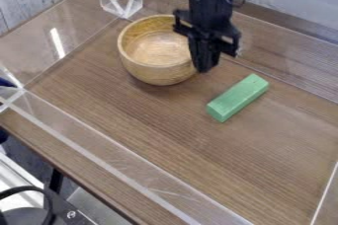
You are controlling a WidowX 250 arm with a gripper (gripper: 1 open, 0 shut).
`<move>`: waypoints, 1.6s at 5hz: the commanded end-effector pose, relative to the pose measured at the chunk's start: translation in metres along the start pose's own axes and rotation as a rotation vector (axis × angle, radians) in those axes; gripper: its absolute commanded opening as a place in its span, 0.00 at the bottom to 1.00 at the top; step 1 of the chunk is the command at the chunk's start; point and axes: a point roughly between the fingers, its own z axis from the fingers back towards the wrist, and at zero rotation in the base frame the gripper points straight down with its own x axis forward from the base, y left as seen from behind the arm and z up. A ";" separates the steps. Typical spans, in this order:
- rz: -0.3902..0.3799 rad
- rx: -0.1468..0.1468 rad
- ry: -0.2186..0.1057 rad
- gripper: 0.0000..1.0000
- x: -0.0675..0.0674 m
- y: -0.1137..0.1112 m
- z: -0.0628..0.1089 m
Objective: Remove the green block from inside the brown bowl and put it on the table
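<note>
Green block (238,98) lies on the table (145,140), right of centre; the black gripper (208,63), fingers closed and empty, hangs beside the brown bowl (161,49).

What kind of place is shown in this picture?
Probably a robot test bench: a wood-grain table edged by low clear acrylic walls, a robot arm's pincer, and only a wooden bowl and green block.
</note>
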 end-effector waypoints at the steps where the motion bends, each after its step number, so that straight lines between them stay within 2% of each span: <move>1: -0.014 0.013 -0.032 0.00 0.010 -0.001 0.004; 2: -0.015 0.012 -0.020 0.00 0.013 0.000 -0.004; 3: -0.013 0.011 -0.029 1.00 0.012 -0.001 0.003; 4: -0.011 0.010 -0.035 1.00 0.012 -0.002 0.008; 5: -0.008 0.014 -0.056 1.00 0.010 -0.002 0.021; 6: 0.003 0.027 -0.122 1.00 0.004 0.002 0.054; 8: 0.076 0.055 -0.212 1.00 -0.014 0.026 0.111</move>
